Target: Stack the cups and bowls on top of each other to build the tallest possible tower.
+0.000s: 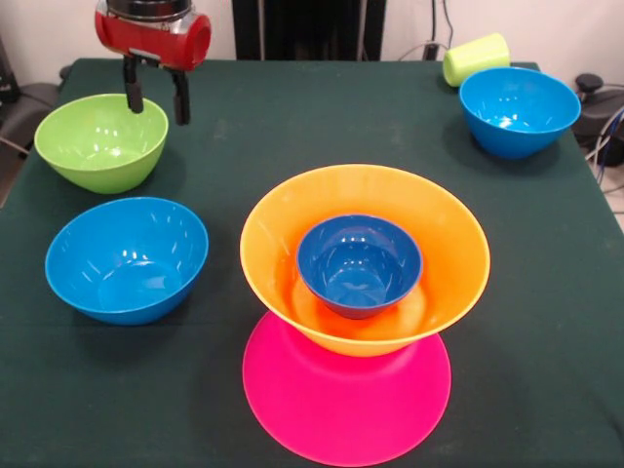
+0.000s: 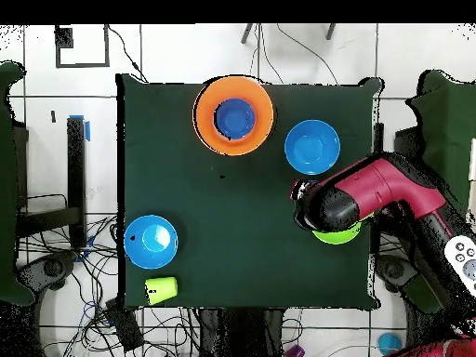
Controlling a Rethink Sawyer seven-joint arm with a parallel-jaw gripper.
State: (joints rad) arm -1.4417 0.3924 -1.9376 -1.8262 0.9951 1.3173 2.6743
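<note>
The tower stands at the front middle: the big pink bowl (image 1: 346,400) upside down, the big orange bowl (image 1: 448,244) on it, and the small dark-blue bowl (image 1: 359,263) inside the orange one. My gripper (image 1: 156,97) is open and empty, hanging just above the far right rim of the green bowl (image 1: 97,144). One medium blue bowl (image 1: 127,258) sits in front of the green one, and another (image 1: 519,109) at the far right. The yellow-green cup (image 1: 476,58) lies on its side behind it. In the overhead view my arm (image 2: 358,195) covers most of the green bowl (image 2: 337,236).
The overhead view shows the orange bowl (image 2: 206,116), both blue bowls (image 2: 312,147) (image 2: 151,242) and the cup (image 2: 161,289) near a table corner. Small purple (image 2: 294,350) and light-blue (image 2: 390,342) shapes lie on the floor off the table. Cables lie around it.
</note>
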